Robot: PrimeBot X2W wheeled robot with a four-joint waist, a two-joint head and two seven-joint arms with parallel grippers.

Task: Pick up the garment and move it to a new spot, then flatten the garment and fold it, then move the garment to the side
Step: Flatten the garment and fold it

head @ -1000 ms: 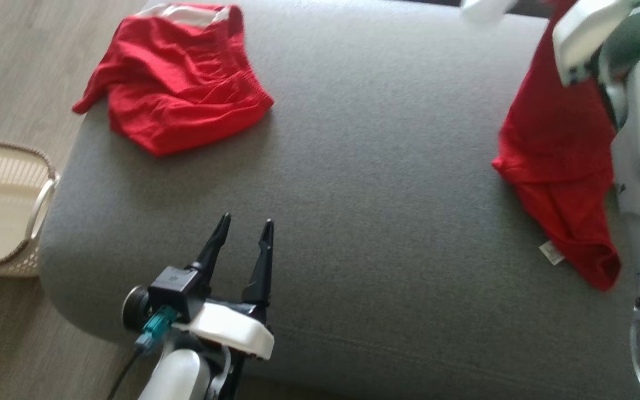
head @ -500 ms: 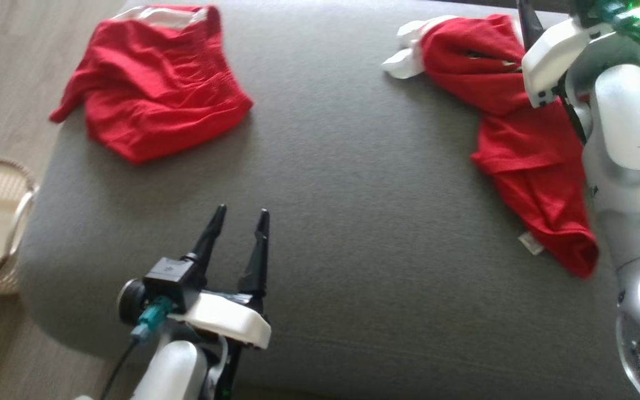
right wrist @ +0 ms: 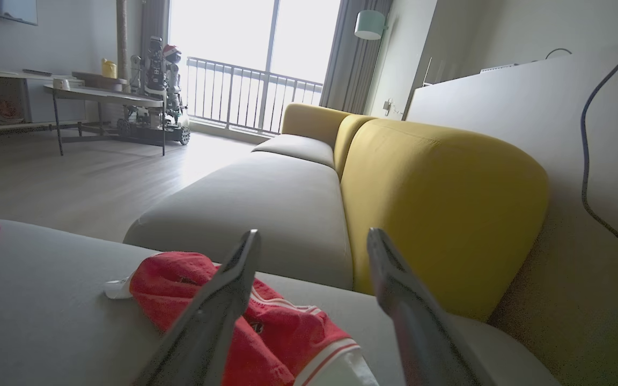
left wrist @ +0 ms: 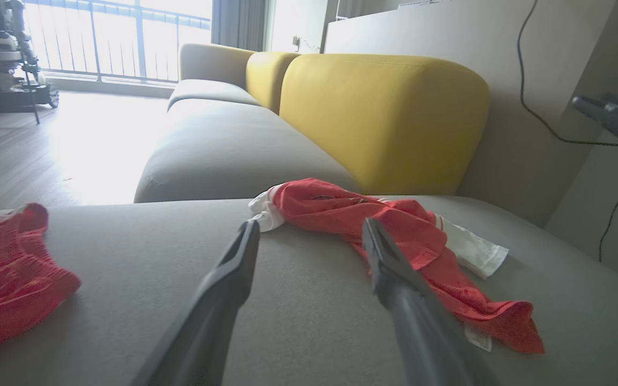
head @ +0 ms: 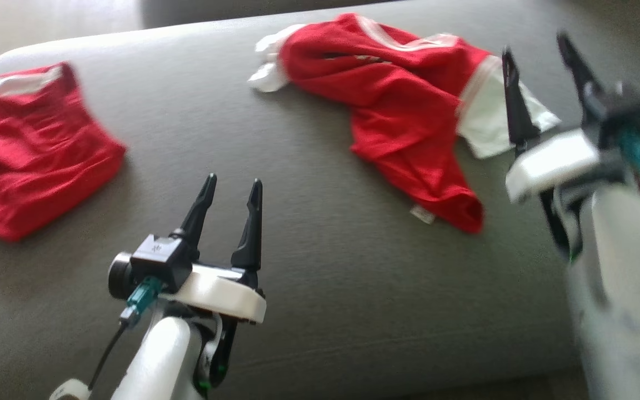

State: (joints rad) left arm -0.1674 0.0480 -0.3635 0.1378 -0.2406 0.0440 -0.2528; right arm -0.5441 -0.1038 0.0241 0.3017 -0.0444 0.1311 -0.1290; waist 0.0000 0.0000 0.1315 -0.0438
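The garment [head: 403, 105], red with white trim and a white sleeve, lies crumpled on the grey cushion [head: 309, 222] at the far right. It also lies ahead in the left wrist view [left wrist: 405, 236] and low in the right wrist view [right wrist: 266, 327]. My right gripper [head: 534, 44] stands open just right of it, above the white sleeve, holding nothing; between its spread fingers [right wrist: 314, 232] I see part of the garment low down and the sofa beyond. My left gripper [head: 233, 180] is open and empty over the bare cushion, well short of the garment [left wrist: 310, 224].
A second red garment [head: 25, 150] lies at the cushion's left end [left wrist: 3, 279]. A yellow backrest [left wrist: 384, 118] rises behind the cushion, beside a pale wall with a hanging cable. More grey sofa seats stretch beyond. Wooden floor lies to the left.
My right gripper has opened and let go of the garment, which dropped from hanging to a crumpled heap on the cushion. The head camera has swung right; the left gripper stays open.
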